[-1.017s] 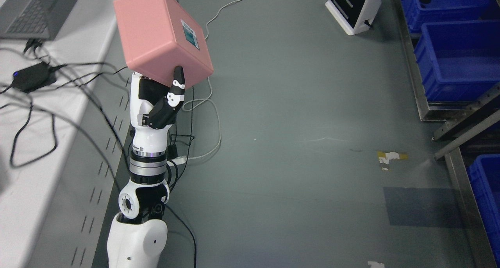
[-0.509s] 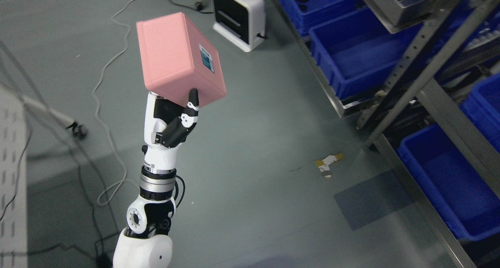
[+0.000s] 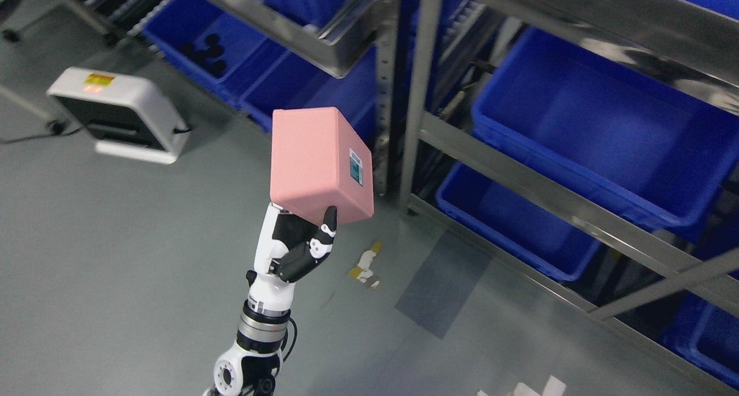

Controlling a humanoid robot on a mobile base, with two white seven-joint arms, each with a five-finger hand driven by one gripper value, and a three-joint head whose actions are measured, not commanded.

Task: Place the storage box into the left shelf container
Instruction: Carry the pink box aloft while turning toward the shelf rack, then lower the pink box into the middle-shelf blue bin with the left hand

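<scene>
A pink storage box with a small teal label on its right face is held up in the air, over the grey floor, in the middle of the head view. My left hand grips it from below, thumb pressed against the box's lower right face; the other fingers are hidden behind the box. Just to the right stands a metal shelf holding large blue containers, one at mid height and another lower down. More blue containers sit on the shelf section at the upper left. My right arm does not show.
A white and black box-shaped device stands on the floor at left. Scraps of yellow and white tape lie on the floor below the box. A vertical shelf post rises just right of the box.
The whole picture has swung: the camera turned toward the shelf, which now fills the right and top. The box stays held in my left hand in the same grip.
</scene>
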